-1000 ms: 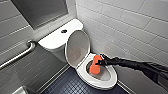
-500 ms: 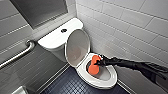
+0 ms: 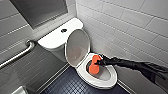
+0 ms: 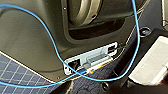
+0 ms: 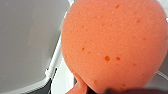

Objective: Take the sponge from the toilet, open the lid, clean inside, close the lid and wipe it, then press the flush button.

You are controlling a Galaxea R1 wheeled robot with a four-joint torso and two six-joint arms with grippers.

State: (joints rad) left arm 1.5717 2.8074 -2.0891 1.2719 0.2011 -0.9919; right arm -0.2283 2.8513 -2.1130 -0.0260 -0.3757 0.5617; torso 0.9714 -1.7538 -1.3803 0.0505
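Over the last second almost nothing shifts: my right gripper [image 3: 100, 62] stays clamped on the orange-red peanut-shaped sponge [image 3: 93, 66], which is held at the opening of the oval bowl of the white ceramic toilet [image 3: 111, 80], on the side nearest the raised white lid [image 3: 76, 47]. I judge the inside scrub is under way in small strokes; closing and wiping the lid, then the dark round flush button [image 3: 64, 30], remain
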